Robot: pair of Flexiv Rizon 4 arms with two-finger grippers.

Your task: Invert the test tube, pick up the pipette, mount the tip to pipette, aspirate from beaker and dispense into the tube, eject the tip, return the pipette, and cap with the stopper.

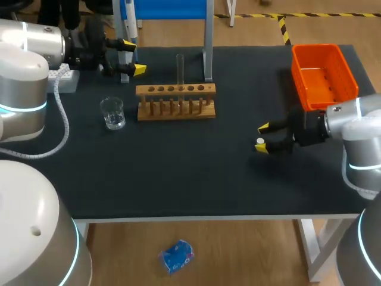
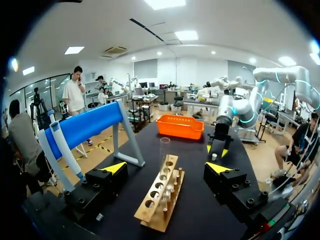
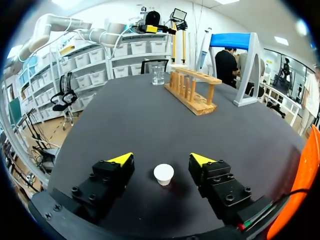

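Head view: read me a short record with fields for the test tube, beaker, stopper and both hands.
test tube: upright in the wooden rack
beaker: on the table, left of the rack
left hand: open, beyond the beaker near the table's far edge
right hand: open
stopper: on the table between the right hand's fingers, untouched

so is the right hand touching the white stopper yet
Apart. The right wrist view shows the stopper sitting inside the open right hand, with bare table visible on both sides of it.
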